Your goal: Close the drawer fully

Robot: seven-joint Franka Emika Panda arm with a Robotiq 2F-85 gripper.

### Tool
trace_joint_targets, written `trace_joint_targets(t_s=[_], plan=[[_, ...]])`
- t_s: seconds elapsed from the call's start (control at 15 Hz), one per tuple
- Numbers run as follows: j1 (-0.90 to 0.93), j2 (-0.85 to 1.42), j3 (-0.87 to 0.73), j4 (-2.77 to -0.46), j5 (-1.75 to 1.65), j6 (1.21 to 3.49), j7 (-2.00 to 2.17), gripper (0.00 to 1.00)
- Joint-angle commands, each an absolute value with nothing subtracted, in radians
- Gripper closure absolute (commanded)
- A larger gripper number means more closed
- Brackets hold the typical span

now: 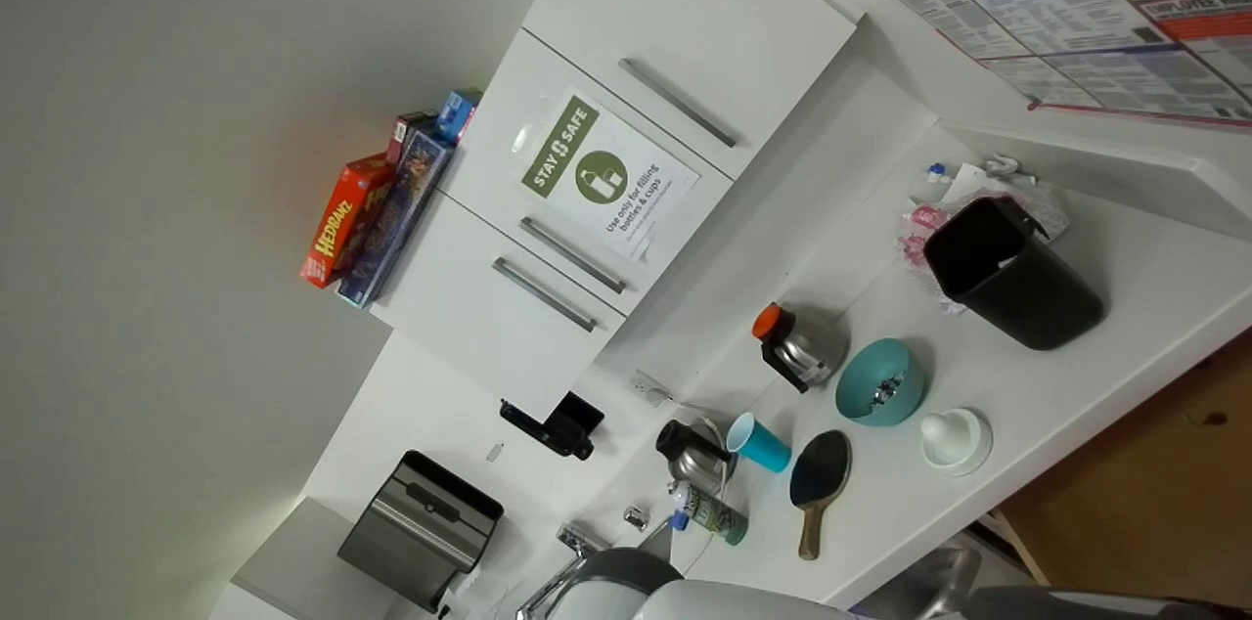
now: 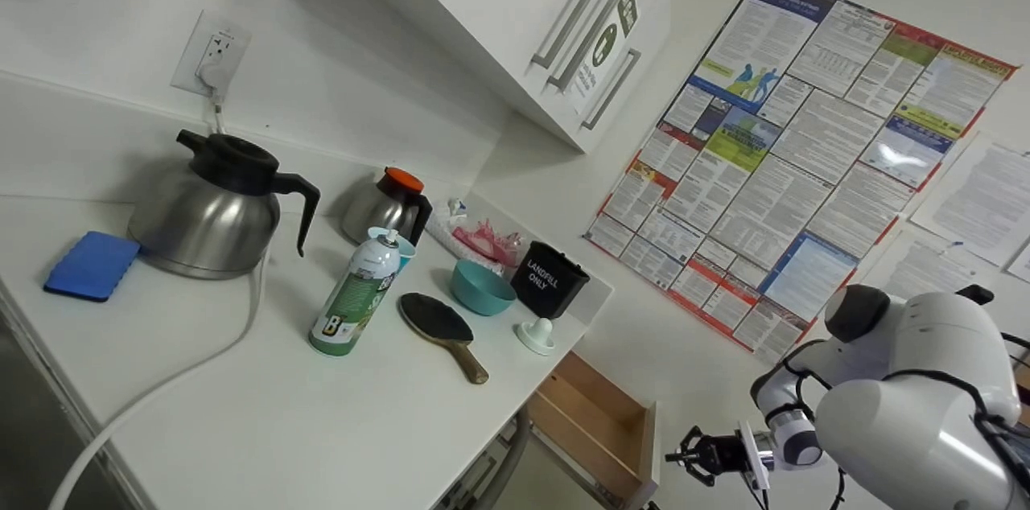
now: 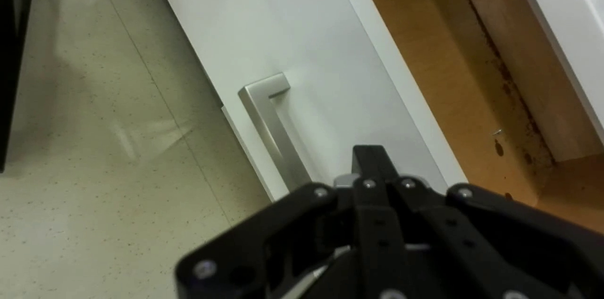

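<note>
Drawer (image 3: 397,68) job, my pincer (image 3: 373,157): fingers together, nothing seen between them.
Drawer front (image 3: 325,53): ahead of my tips, slanting upper left to lower right of the wrist view; contact unclear.
Bar handle (image 3: 271,124): left of my tips.
Open interior (image 3: 453,63): upper right; I judge my push goes that way.

White robot arm (image 2: 893,429) with smooth, glossy, rounded segments (image 2: 949,337), dark grey joint caps (image 2: 857,313) and thin black cables (image 2: 949,380). A silvery wrist ring (image 2: 769,450) and flat white plate (image 2: 753,454) adjoin the black, angular hand (image 3: 370,155), dotted with round silver screws (image 3: 205,269).
</note>
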State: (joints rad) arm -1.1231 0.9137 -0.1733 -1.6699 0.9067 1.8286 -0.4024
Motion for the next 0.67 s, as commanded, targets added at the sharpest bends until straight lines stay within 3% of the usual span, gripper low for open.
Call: trace_joint_targets(t_s=[0.0, 0.6], plan=[[-1.077, 0.84, -0.15, -1.801, 0.921, 1.903, -0.505, 1.0], [-0.977, 0.748, -0.096, -2.005, 1.183, 2.088, -0.719, 1.0]])
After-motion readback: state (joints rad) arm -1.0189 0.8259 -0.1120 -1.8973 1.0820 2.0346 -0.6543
